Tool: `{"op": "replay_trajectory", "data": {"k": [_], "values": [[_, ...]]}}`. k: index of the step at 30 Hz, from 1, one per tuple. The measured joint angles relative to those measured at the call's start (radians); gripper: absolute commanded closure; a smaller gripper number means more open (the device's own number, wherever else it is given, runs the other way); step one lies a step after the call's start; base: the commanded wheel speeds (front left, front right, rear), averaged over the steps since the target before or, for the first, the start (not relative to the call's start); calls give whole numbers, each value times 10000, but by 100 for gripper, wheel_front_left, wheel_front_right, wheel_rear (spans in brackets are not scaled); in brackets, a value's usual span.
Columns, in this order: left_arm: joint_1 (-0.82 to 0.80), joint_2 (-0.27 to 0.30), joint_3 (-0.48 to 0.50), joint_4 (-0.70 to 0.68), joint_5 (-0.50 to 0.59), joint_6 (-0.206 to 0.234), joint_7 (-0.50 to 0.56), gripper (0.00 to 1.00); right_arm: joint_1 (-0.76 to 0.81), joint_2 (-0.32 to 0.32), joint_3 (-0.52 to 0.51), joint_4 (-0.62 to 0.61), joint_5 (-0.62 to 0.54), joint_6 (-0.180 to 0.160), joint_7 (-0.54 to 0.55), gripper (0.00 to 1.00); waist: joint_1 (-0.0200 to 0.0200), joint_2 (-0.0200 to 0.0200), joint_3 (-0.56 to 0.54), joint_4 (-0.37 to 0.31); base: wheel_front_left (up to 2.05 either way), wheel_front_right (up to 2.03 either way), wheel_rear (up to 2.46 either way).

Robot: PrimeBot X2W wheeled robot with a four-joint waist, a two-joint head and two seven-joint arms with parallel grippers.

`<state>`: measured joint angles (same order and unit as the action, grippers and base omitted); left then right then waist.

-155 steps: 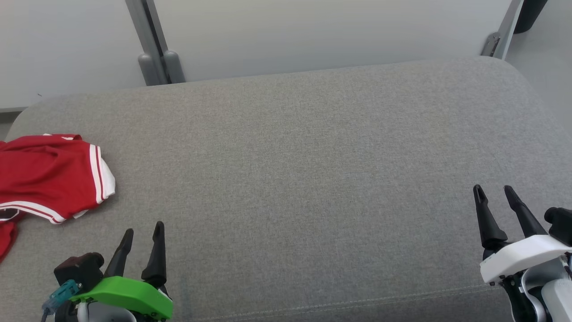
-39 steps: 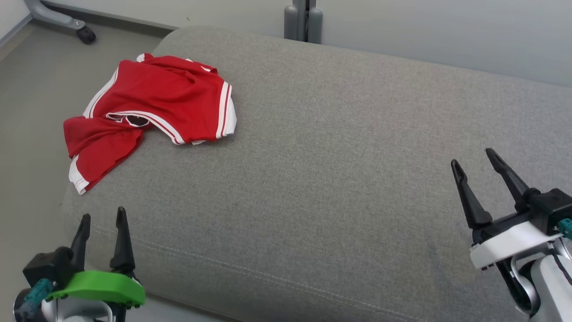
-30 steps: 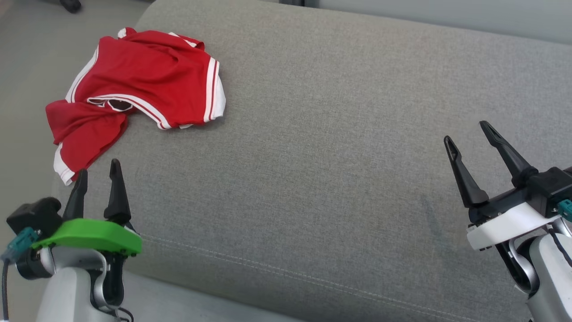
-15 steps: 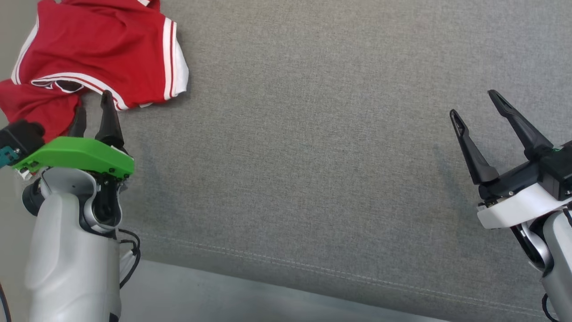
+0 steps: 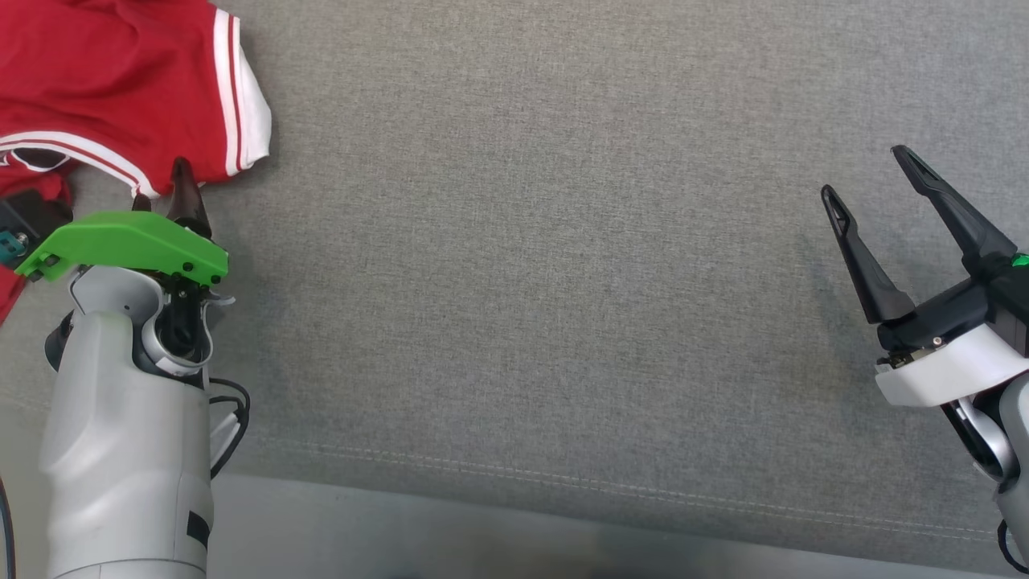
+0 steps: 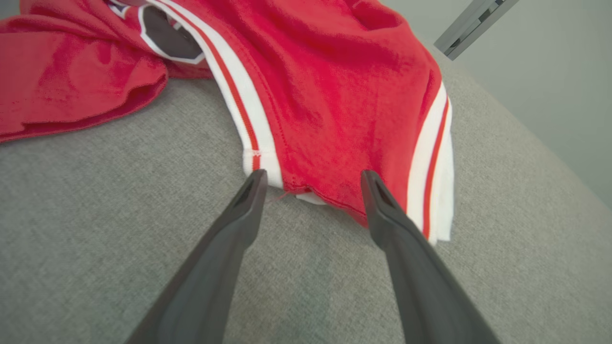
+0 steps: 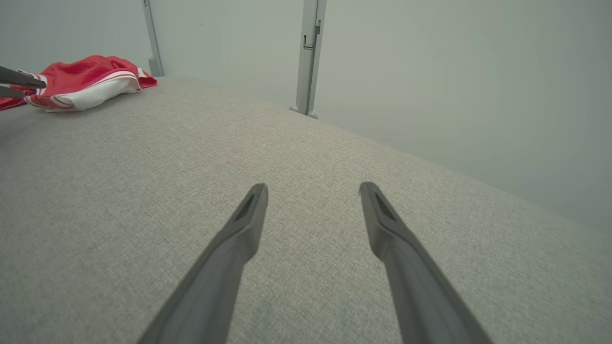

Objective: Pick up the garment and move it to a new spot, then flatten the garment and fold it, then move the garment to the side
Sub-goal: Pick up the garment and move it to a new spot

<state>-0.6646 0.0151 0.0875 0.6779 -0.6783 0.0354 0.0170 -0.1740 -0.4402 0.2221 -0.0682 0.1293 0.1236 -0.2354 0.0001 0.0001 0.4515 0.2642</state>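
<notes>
Garment (image 5: pixel 104 72): red with white stripes, crumpled at the far left of the grey cushion (image 5: pixel 522 281). Looks light, soft and limp, so likely to sag. Best hold is the near striped hem. Left gripper (image 6: pixel 313 176): fingers apart, tips at that hem, nothing clamped. Right gripper (image 5: pixel 864 170): spread, empty, well apart at right. Nothing stands in the way.

Red garment (image 5: pixel 104 88) banded in white with thin red lines, a dark white-edged patch (image 6: pixel 167 38) on it, over a mottled grey cushion (image 5: pixel 522 281) with a pale stitched seam (image 5: pixel 563 480); left gripper (image 5: pixel 161 183) green-capped, right gripper (image 5: pixel 863 170) white-capped, both with black fingers (image 5: pixel 864 257) on pale grey arms (image 5: pixel 129 418); pale grey-green wall (image 7: pixel 454 71), grey post (image 7: pixel 308 52)
</notes>
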Motion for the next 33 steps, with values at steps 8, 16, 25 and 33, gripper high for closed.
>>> {"op": "replay_trajectory", "data": {"k": [8,16,25,33], "values": [[-483,-4,125,755,-127,92,-4,0,265,-107,-79,-460,2,8,178,0,-1,0,97,-294,0,0,0],[-971,2,176,1264,-127,92,-107,0,581,-188,-301,-1014,23,-31,351,0,-1,0,292,-549,0,0,0],[-1324,58,25,1877,-123,-104,-242,100,991,-226,-510,-1358,35,-209,430,0,-1,0,433,-618,0,0,0],[-1565,8,-320,2199,-31,-497,-550,100,1080,-190,-585,-1390,109,-376,426,0,0,0,298,-520,0,0,0]]}}
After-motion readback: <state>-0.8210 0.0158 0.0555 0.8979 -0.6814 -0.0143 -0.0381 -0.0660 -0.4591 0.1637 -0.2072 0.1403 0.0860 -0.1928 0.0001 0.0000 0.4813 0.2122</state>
